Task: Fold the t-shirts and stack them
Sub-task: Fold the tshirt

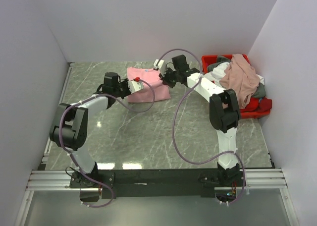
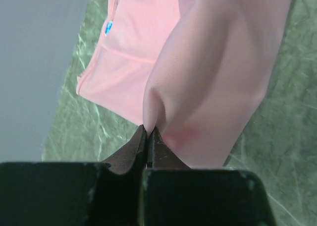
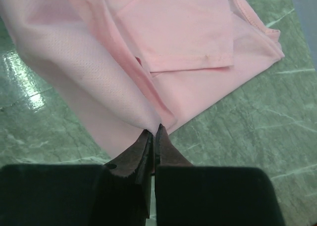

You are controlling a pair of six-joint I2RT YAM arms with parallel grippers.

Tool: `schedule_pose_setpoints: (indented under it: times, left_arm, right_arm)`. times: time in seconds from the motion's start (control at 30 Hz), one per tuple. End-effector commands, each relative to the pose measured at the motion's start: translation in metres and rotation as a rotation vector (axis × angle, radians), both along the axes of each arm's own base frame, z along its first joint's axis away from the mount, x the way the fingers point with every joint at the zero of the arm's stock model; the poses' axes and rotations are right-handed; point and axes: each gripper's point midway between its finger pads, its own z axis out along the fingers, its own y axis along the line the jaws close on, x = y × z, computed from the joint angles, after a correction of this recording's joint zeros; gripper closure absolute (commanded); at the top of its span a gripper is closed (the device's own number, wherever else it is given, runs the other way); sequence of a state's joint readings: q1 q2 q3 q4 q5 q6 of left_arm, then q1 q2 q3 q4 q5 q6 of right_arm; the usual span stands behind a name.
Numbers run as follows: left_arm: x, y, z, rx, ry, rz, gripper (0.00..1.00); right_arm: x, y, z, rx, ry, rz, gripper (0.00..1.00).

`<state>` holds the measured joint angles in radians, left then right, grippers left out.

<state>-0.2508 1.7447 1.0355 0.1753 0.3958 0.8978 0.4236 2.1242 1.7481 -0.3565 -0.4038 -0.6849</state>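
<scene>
A light pink t-shirt (image 1: 148,87) lies partly folded on the marble table at the back middle. My left gripper (image 1: 134,85) is shut on a pinch of its cloth at its left side; the left wrist view shows the pink t-shirt (image 2: 208,67) lifted in a fold from the closed jaws. My right gripper (image 1: 163,77) is shut on its right edge; the right wrist view shows the pink t-shirt (image 3: 163,52) pulled up from the closed jaws, a blue neck label at the top. A dusty rose t-shirt (image 1: 241,77) drapes over the red bin (image 1: 213,60), with grey, white and red shirts beneath.
The red bin stands at the back right against the wall. White walls close the table on the left, back and right. A metal rail (image 1: 148,179) with both arm bases runs along the near edge. Purple cables (image 1: 176,132) loop above the table.
</scene>
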Motion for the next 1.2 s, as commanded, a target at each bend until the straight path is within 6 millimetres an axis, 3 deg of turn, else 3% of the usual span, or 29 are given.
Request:
schedule_pose_setpoints:
  times: [0.0,0.07,0.1,0.13,0.17,0.2,0.27,0.3,0.33,0.4,0.43,0.47,0.57,0.83,0.87,0.9,0.97,1.0,1.1,1.17]
  left_arm:
    - [-0.007,-0.016,0.039,-0.032,-0.079,-0.112,1.0]
    - [-0.029,-0.015,0.022,0.011,-0.017,-0.154,1.0]
    - [-0.037,-0.017,0.027,0.024,-0.023,-0.168,1.0]
    - [-0.051,-0.017,0.015,0.039,0.008,-0.179,1.0]
    - [-0.065,-0.017,0.008,0.06,0.046,-0.195,1.0]
    - [-0.078,-0.024,0.014,0.065,0.038,-0.217,1.0]
    - [-0.105,-0.022,-0.005,0.102,0.088,-0.218,1.0]
    - [-0.12,-0.032,0.004,0.1,0.072,-0.242,1.0]
    - [-0.135,-0.031,-0.007,0.107,0.105,-0.243,1.0]
    - [-0.157,-0.041,-0.003,0.082,0.097,-0.256,1.0]
    - [-0.173,-0.04,-0.019,0.092,0.131,-0.26,1.0]
    - [-0.182,-0.041,-0.02,0.084,0.138,-0.259,1.0]
    - [-0.204,-0.042,-0.043,0.096,0.199,-0.255,1.0]
    - [-0.235,-0.046,-0.071,0.149,0.293,-0.251,0.98]
    - [-0.236,-0.048,-0.066,0.136,0.285,-0.239,0.94]
    - [-0.24,-0.052,-0.064,0.135,0.278,-0.243,0.82]
    - [-0.241,-0.053,-0.055,0.116,0.275,-0.193,0.72]
    - [-0.244,-0.058,-0.043,0.087,0.255,-0.192,0.55]
    - [-0.239,-0.058,-0.006,0.008,0.207,-0.12,0.25]
    - [-0.234,-0.059,0.027,-0.059,0.146,-0.092,0.18]
  right_arm:
    - [-0.003,0.007,0.039,0.075,-0.063,0.065,1.0]
    - [-0.022,0.005,0.035,0.063,-0.037,0.135,1.0]
    - [-0.029,0.003,0.035,0.059,-0.032,0.157,1.0]
    - [-0.043,-0.001,0.021,0.04,0.009,0.176,1.0]
    - [-0.052,-0.002,0.028,0.037,-0.006,0.219,1.0]
    - [-0.059,-0.005,0.025,0.029,0.005,0.234,1.0]
    - [-0.082,-0.011,0.02,0.016,0.034,0.277,1.0]
    - [-0.091,-0.014,0.017,0.007,0.045,0.295,1.0]
    - [-0.108,-0.021,0.003,-0.011,0.096,0.307,1.0]
    - [-0.127,-0.026,0.004,-0.022,0.087,0.357,1.0]
    - [-0.144,-0.034,-0.012,-0.046,0.128,0.369,1.0]
    - [-0.15,-0.038,-0.01,-0.057,0.107,0.376,1.0]
    - [-0.176,-0.051,-0.03,-0.099,0.141,0.398,1.0]
    - [-0.231,-0.071,-0.063,-0.209,0.182,0.448,1.0]
    - [-0.233,-0.074,-0.065,-0.228,0.172,0.453,1.0]
    - [-0.235,-0.076,-0.066,-0.236,0.171,0.454,0.99]
    - [-0.242,-0.082,-0.066,-0.256,0.173,0.462,0.88]
    - [-0.243,-0.084,-0.065,-0.26,0.171,0.46,0.6]
    - [-0.247,-0.089,-0.052,-0.254,0.138,0.462,0.39]
    - [-0.245,-0.092,-0.037,-0.235,0.098,0.456,0.36]
